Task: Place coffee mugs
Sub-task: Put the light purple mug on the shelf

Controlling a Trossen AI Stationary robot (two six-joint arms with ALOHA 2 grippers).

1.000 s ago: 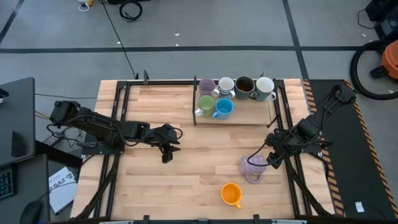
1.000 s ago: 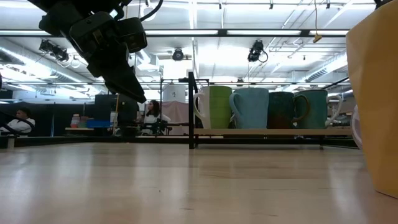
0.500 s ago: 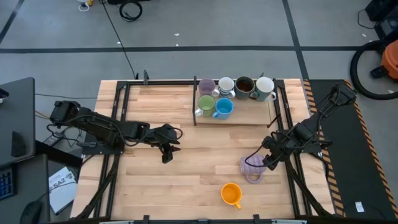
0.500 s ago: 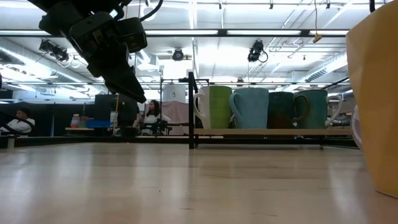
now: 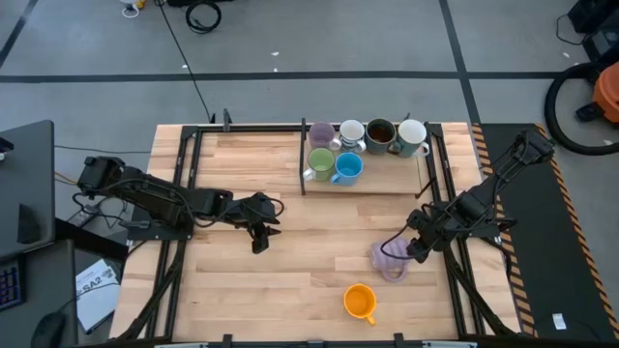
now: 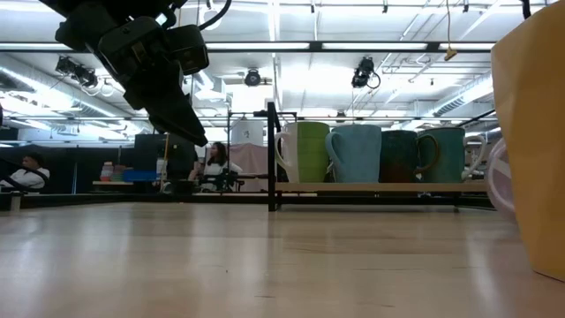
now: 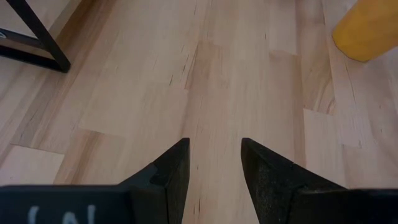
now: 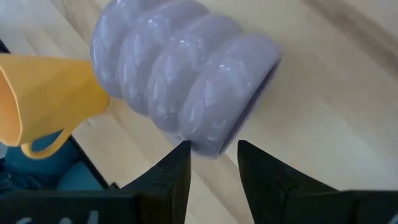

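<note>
Two mugs left out: the ribbed lavender mug (image 5: 390, 259) and the orange mug (image 5: 360, 302) sit on the bare table (image 5: 290, 280), both well short of the rack (image 5: 363, 184) where six others already stand.
Lavender mug: it's tipped over, lying on its side, open mouth turned away from the orange one just beside it.
Right gripper (image 5: 418, 247): right at the lavender mug's rim, jaws a narrow gap apart, wall of the mouth lining up between them, nothing clamped yet.
Left gripper (image 5: 258, 238): parked well to the far side of the lavender mug, slightly parted, holding nothing.
Handling: looks like glazed ceramic, so stiff, fairly heavy, slick and chippable; lying down, it may roll.
Best hold: I'd say pinch the rim wall, one finger inside, one outside.
</note>
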